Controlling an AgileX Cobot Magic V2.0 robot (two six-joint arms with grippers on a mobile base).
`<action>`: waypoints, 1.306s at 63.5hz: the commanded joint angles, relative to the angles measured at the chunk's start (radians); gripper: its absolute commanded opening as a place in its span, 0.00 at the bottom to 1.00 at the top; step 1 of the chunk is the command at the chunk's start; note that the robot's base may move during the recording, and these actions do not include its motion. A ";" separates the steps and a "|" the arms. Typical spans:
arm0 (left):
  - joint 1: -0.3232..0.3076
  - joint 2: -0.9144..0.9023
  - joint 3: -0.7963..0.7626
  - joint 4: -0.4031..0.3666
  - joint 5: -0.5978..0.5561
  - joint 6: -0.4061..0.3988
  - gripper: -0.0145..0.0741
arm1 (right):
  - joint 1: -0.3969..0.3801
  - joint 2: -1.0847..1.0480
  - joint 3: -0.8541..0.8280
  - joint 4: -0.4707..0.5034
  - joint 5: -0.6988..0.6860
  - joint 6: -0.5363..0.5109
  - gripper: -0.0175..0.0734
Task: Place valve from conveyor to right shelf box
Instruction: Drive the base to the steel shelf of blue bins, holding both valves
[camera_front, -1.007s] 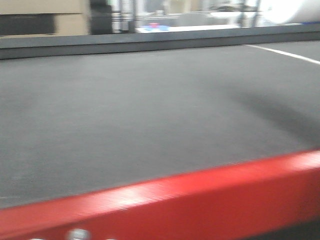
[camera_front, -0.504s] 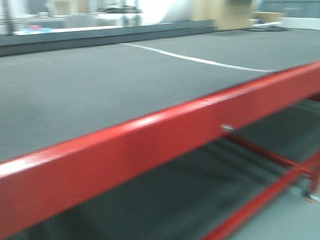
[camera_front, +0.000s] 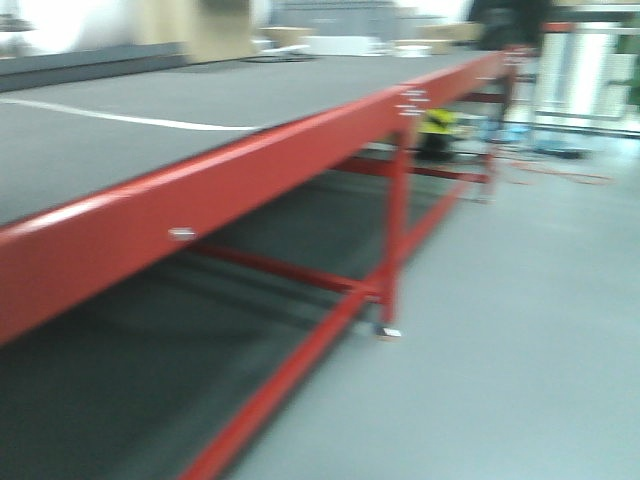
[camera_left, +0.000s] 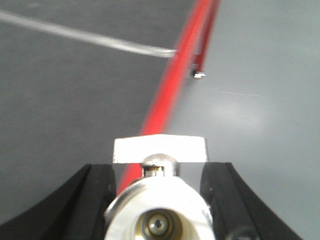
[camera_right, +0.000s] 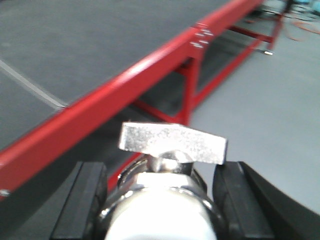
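The conveyor (camera_front: 110, 150) is a wide dark grey belt with a white stripe, edged here by a red frame rail (camera_front: 250, 175). It also shows in the left wrist view (camera_left: 70, 95) and in the right wrist view (camera_right: 75, 40). My left gripper (camera_left: 159, 202) is shut on a silver valve (camera_left: 159, 215) with a flat T-handle, its open bore facing the camera. My right gripper (camera_right: 167, 205) is shut on a second silver valve (camera_right: 167, 210) with a T-handle. Both are held in the air over the conveyor's edge. No shelf box is clearly visible.
Red frame legs (camera_front: 395, 230) and cross bars (camera_front: 290, 275) stand under the belt. Grey floor (camera_front: 520, 330) spreads to the right. Blurred pale racking (camera_front: 585, 70) and a yellow-and-black object (camera_front: 437, 125) stand far off.
The front view has swung to the right: the belt filled it a second ago, now the red frame, its legs and the floor show. The picture is motion-blurred.
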 joint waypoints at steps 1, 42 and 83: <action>-0.007 -0.014 -0.015 -0.003 -0.040 -0.007 0.04 | -0.002 -0.016 -0.016 -0.007 -0.073 -0.001 0.01; -0.007 -0.014 -0.015 -0.001 -0.040 -0.007 0.04 | -0.002 -0.016 -0.016 -0.007 -0.072 -0.001 0.01; -0.007 -0.014 -0.015 -0.001 -0.040 -0.007 0.04 | -0.002 -0.016 -0.016 -0.007 -0.072 -0.001 0.01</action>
